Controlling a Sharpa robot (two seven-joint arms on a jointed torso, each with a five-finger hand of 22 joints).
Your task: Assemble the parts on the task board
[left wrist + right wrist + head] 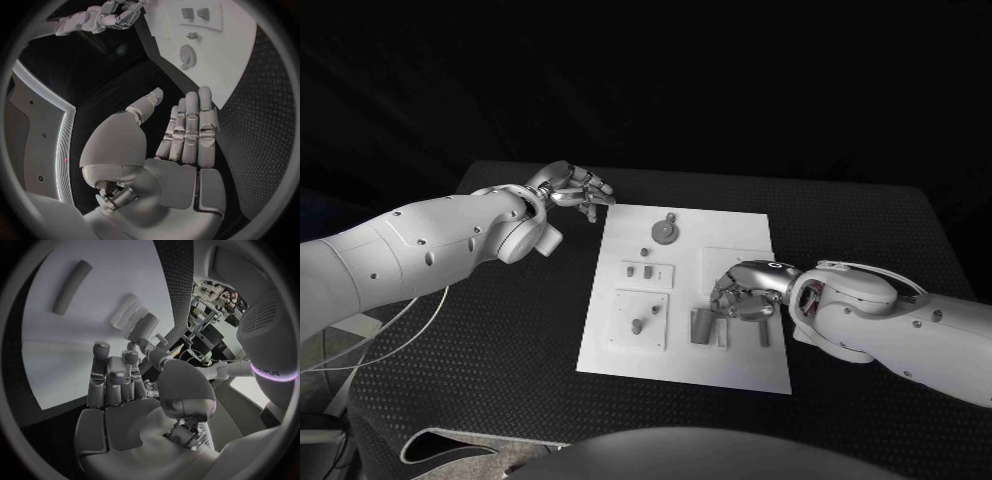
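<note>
The white task board (733, 365) lies mid-table. On it are a round grey disc (668, 232), two small pieces (640, 269), a peg in a square plate (638, 325), a grey block (704, 326) and a thin rod (763, 332). My right hand (744, 288) hangs over the board's right half, fingers bent down just above the block; in the right wrist view the right hand (125, 385) holds nothing, with the block (127, 313) and rod (70, 286) beyond its fingertips. My left hand (571, 190) is off the board's far left corner, and the left hand (181, 140) is flat and empty.
The black table (516, 330) stretches around the board on all sides. The left wrist view shows the board (237, 55) with the disc (186, 56) ahead of the palm and my right hand (115, 14) far off. White cables (387, 335) hang near the left arm.
</note>
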